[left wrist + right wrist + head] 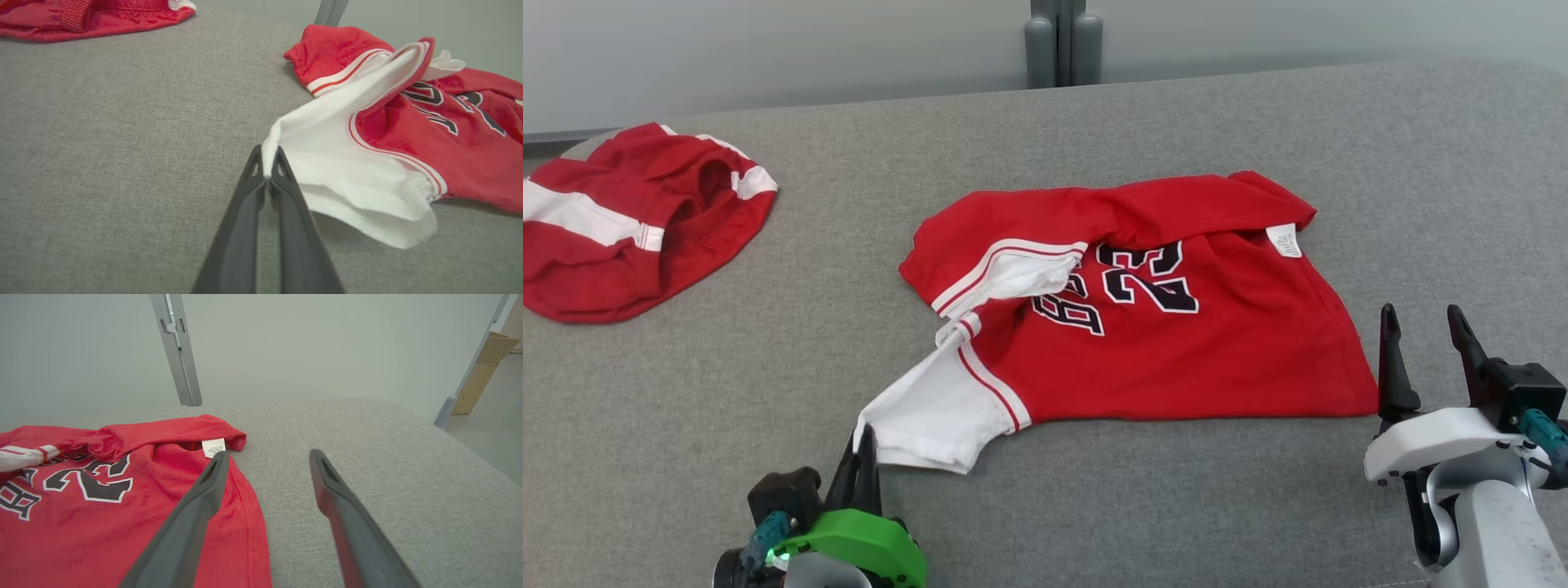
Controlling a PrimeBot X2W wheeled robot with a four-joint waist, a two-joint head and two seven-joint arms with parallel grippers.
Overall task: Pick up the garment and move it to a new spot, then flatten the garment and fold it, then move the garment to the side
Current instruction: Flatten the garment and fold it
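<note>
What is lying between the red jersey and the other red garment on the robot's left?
Nothing lies there. In the head view, a bare grey fabric surface runs between the jersey and the other garment.

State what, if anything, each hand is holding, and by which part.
The left hand is shut on the red jersey, pinching the edge of its white sleeve. The right hand is open and holds nothing.

Setting: a lab or robot test room. Evidence: a bare pale wall (306,343); a table (1258,122) covered in grey fabric; a metal upright (175,347) standing behind the table; cardboard (482,375) leaning off to one side; a plain grey floor (498,433).
</note>
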